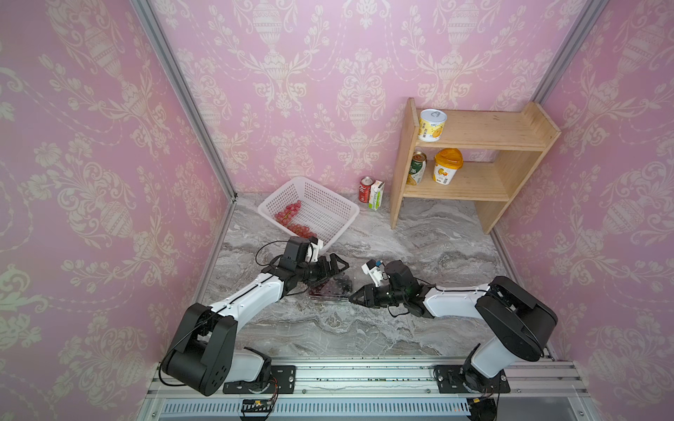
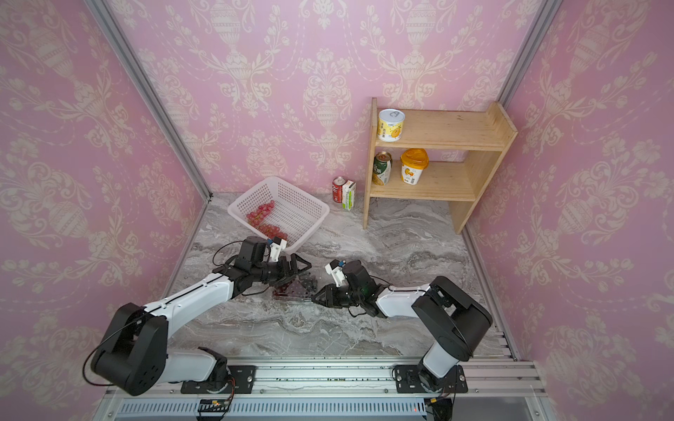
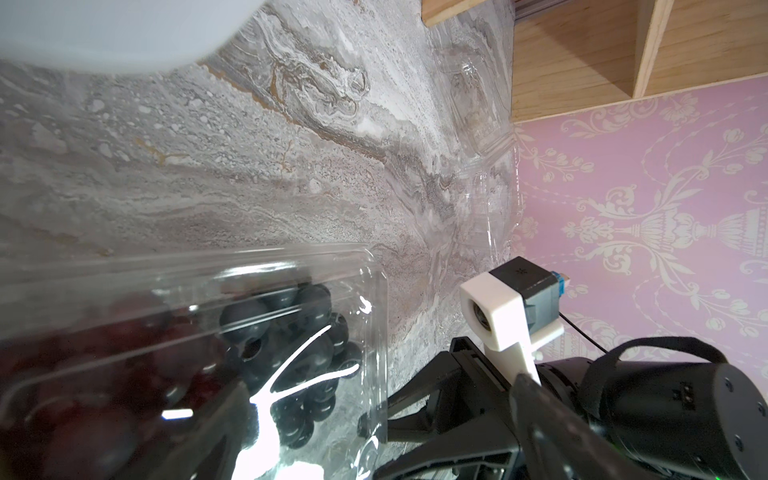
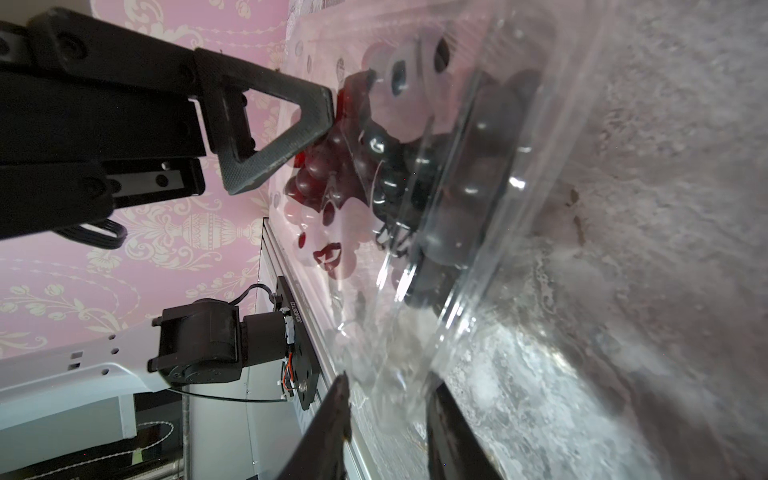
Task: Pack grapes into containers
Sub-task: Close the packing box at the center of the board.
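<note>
Right hand (image 4: 388, 378) straddles the rim of the container (image 4: 519, 187), half closed — grip unclear. Left hand (image 1: 332, 272) gapes wide over the grapes (image 4: 390, 166).

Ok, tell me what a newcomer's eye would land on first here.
The clear container of dark grapes sits mid-table, flanked by the left gripper and right gripper. Behind it, pink grapes lie in the white basket by the back wall, with a wooden shelf farther right.
</note>
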You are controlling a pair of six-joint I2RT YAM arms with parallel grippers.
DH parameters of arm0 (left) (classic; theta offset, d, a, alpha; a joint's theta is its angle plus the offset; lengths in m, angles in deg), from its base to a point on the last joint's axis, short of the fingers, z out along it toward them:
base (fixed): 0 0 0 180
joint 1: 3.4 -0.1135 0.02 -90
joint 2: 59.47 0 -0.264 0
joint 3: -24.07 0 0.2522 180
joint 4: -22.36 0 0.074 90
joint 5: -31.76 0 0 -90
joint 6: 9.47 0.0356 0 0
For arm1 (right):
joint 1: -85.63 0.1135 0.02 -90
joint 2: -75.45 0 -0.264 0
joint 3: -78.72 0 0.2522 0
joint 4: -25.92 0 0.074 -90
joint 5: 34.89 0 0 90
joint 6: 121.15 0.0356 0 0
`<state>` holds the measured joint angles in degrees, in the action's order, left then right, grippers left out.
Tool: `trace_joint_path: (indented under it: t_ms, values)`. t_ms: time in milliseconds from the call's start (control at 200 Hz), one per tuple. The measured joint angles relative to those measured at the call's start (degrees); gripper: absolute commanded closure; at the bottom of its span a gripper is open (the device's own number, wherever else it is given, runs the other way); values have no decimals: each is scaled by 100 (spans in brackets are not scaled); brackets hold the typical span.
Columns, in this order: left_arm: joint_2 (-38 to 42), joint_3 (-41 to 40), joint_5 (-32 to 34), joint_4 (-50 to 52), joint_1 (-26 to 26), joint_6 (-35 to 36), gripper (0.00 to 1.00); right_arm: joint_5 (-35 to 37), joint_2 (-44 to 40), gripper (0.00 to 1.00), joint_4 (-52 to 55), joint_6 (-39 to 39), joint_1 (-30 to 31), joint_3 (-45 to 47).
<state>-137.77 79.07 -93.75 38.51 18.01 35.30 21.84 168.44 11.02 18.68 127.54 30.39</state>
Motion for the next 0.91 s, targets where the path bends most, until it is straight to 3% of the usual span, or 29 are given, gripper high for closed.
trace_joint_path:
  t_ms: [906]
  values:
    - [33,9,7,114,-26,81,1,2,0,73,-452,144,63,267]
